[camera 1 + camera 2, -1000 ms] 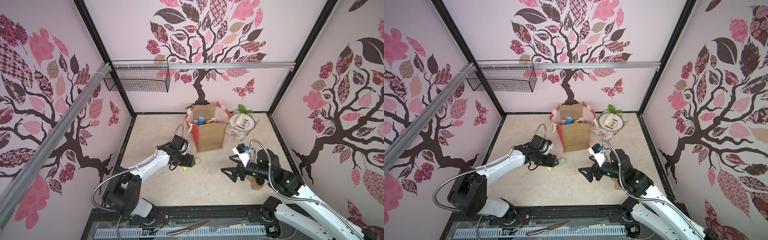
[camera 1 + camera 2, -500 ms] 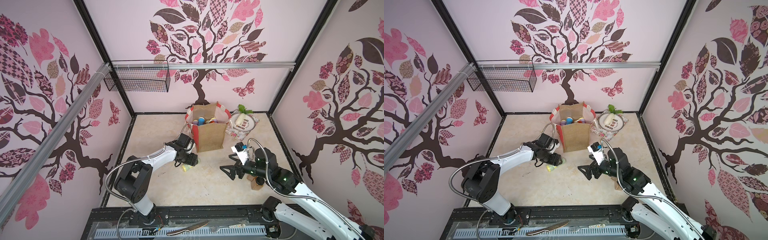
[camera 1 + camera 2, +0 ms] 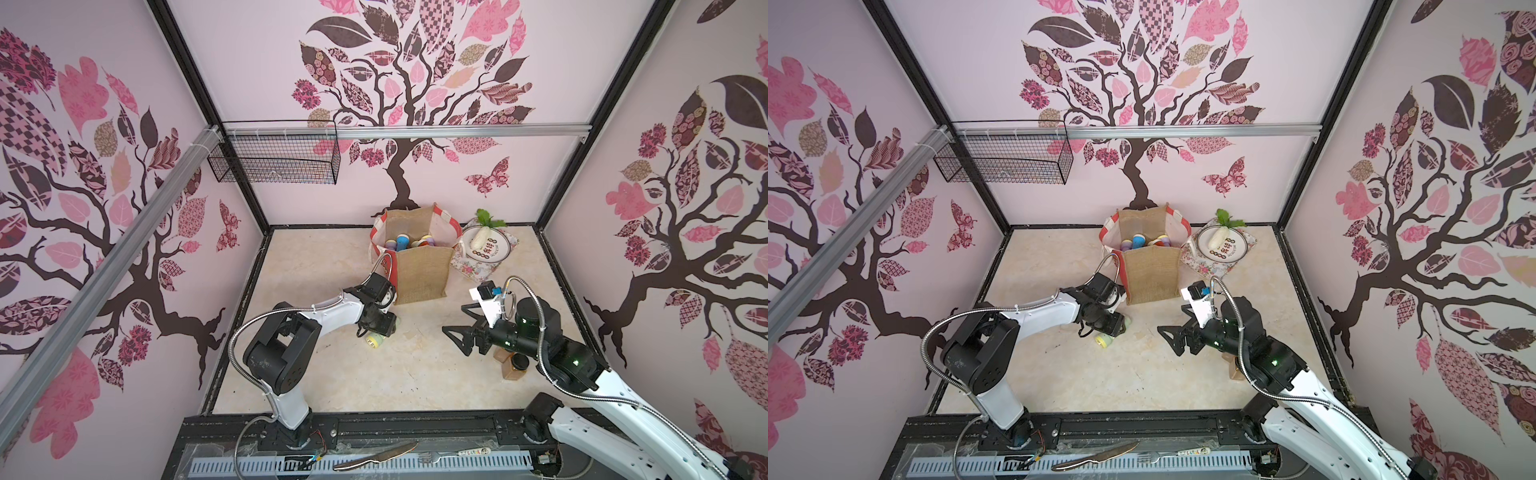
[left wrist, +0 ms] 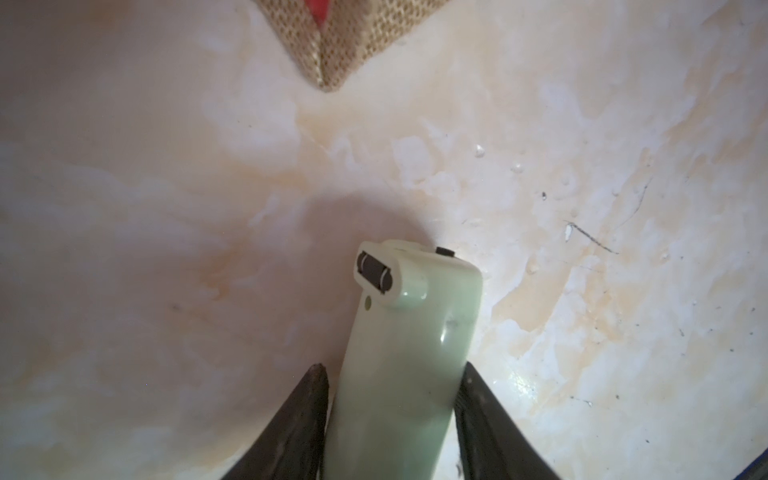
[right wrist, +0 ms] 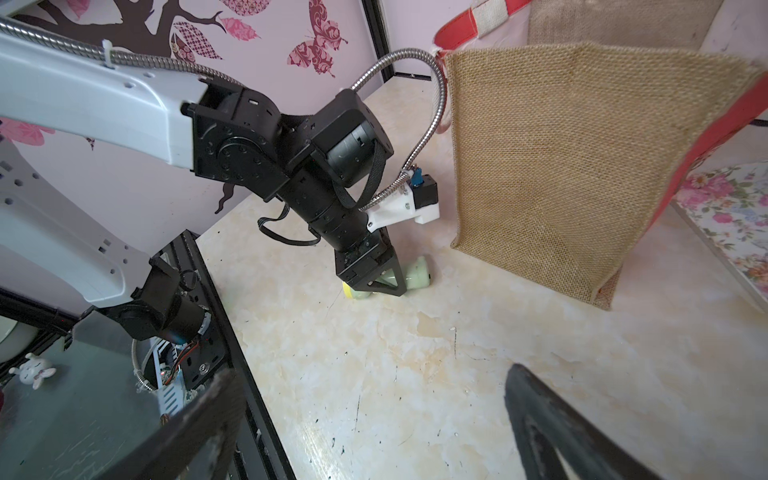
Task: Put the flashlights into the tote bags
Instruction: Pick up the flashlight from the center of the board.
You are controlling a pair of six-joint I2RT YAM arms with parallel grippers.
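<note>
A pale green flashlight (image 3: 374, 340) (image 3: 1103, 340) with a yellow-ringed head lies on the floor in front of the tote bag's left corner. My left gripper (image 3: 380, 328) (image 3: 1111, 326) points down over it. In the left wrist view its fingers press both sides of the green body (image 4: 409, 353), so the gripper (image 4: 392, 368) is shut on it. The brown burlap tote bag (image 3: 422, 270) (image 3: 1152, 274) (image 5: 561, 166) stands upright at the back, with several flashlights (image 3: 401, 243) inside. My right gripper (image 3: 455, 322) (image 5: 374, 372) hovers open and holds nothing, right of the flashlight (image 5: 417, 272).
A plate (image 3: 490, 249) with a white radish sits on a flowered mat right of the bag. Two brown jars (image 3: 513, 365) stand under my right arm. A black wire basket (image 3: 274, 160) hangs on the back-left wall. A knife (image 3: 374, 455) and a fork lie on the front rail.
My left gripper has shifted right toward the bag, come down over the pale green flashlight and closed its jaws onto it. The right arm has barely moved.
</note>
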